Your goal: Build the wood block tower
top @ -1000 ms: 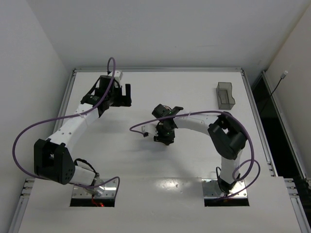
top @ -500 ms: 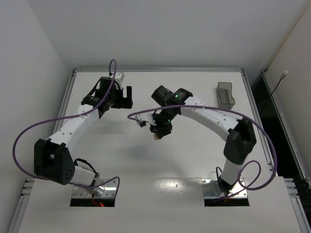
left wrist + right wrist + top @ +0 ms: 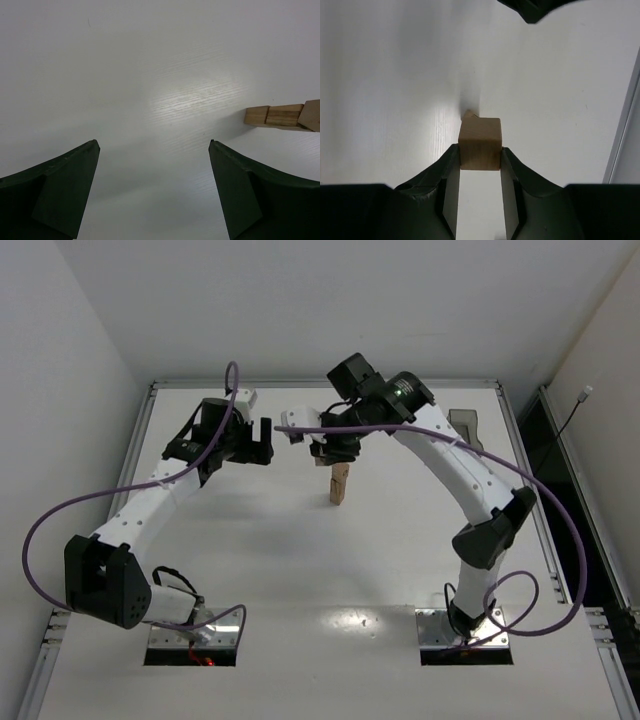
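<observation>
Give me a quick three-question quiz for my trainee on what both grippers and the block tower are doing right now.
1. True or false: the left gripper is open and holds nothing.
2. What sits between the right gripper's fingers? A: a light-brown wooden cube; B: a dark translucent bin; C: nothing.
3. Where is the narrow tower of tan wooden blocks relative to that cube?
Key: 1 true. 2 A. 3 Lower and off to its right; whether the two touch cannot be told.
</observation>
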{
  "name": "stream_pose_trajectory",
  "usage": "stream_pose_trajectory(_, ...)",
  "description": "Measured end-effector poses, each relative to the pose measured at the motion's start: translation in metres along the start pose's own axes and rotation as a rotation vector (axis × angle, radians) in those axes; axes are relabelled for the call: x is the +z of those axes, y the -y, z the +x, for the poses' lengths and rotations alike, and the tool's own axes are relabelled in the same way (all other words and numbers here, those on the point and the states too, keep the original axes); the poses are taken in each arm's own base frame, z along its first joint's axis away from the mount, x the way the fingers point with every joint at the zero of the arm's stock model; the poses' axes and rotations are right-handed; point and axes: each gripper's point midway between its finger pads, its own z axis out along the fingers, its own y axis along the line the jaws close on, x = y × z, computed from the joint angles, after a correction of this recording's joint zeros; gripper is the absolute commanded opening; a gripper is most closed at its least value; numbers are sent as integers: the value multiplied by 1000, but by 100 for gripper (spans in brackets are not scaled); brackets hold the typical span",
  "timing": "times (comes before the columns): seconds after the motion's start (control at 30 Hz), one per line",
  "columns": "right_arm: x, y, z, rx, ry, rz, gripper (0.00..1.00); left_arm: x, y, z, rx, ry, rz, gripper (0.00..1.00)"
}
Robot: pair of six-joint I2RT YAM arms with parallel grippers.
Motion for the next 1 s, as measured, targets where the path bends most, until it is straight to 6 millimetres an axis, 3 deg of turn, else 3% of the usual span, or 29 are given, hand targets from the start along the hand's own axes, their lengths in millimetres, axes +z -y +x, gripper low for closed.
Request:
stream_pose_trajectory(0.07, -1, 13, 10, 21, -38, 23, 0, 0, 0, 0, 4, 0, 3, 89)
stream_pose_trajectory(0.3, 9, 29, 56, 124, -175, 20, 0, 0, 3, 0, 8, 0, 19, 89)
stream_pose_trajectory(0.47, 13, 43, 63, 159, -193, 46, 0, 0, 4, 0, 8, 1, 23, 89)
stream_pose_trajectory(0.8, 11, 42, 63, 178, -193, 48, 0, 3, 6, 2, 7, -10, 38, 89)
stream_pose_trajectory(1.0, 19, 33, 73, 197, -220, 12, 0, 4, 7, 1, 6, -7, 42, 89)
